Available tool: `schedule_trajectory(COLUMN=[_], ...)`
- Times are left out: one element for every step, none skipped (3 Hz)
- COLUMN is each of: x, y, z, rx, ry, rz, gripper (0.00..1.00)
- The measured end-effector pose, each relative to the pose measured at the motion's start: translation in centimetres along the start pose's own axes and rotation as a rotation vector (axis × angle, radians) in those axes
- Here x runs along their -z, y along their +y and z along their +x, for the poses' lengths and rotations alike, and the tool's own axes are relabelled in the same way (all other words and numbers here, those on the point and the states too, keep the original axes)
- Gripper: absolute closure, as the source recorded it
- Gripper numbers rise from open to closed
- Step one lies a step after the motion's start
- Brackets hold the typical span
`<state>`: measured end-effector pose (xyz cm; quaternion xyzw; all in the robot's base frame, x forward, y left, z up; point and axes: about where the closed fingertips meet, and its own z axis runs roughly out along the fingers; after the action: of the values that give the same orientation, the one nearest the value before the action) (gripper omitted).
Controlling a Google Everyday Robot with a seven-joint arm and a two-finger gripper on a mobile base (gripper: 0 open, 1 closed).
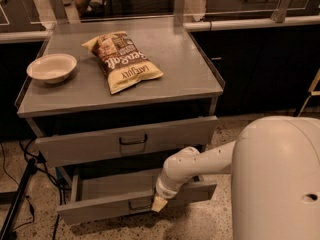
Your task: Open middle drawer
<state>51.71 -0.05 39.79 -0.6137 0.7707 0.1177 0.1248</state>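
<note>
The middle drawer (107,206) is a shallow grey drawer with a small dark bar handle (138,204). It stands pulled out below the taller top drawer front (125,140), and its grey tray (117,186) shows. My gripper (159,203) is at the drawer's front edge, just right of the handle, at the end of my white arm (200,165), which reaches in from the right. The lowest drawer front is hidden.
A white bowl (52,67) and a yellow-brown chip bag (122,60) lie on the grey cabinet top (185,64). The top drawer also stands slightly out. My large white body (277,179) fills the lower right. Dark cables and a black stand (17,199) are on the floor at left.
</note>
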Motion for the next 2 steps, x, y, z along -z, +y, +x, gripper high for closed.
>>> schedule_trajectory(x=[0.51, 0.71], y=[-0.18, 0.30], z=[0.26, 0.64], rx=[0.001, -0.011], ry=[-0.003, -0.001], rz=[0.023, 0.029], gripper=[1.00, 1.00])
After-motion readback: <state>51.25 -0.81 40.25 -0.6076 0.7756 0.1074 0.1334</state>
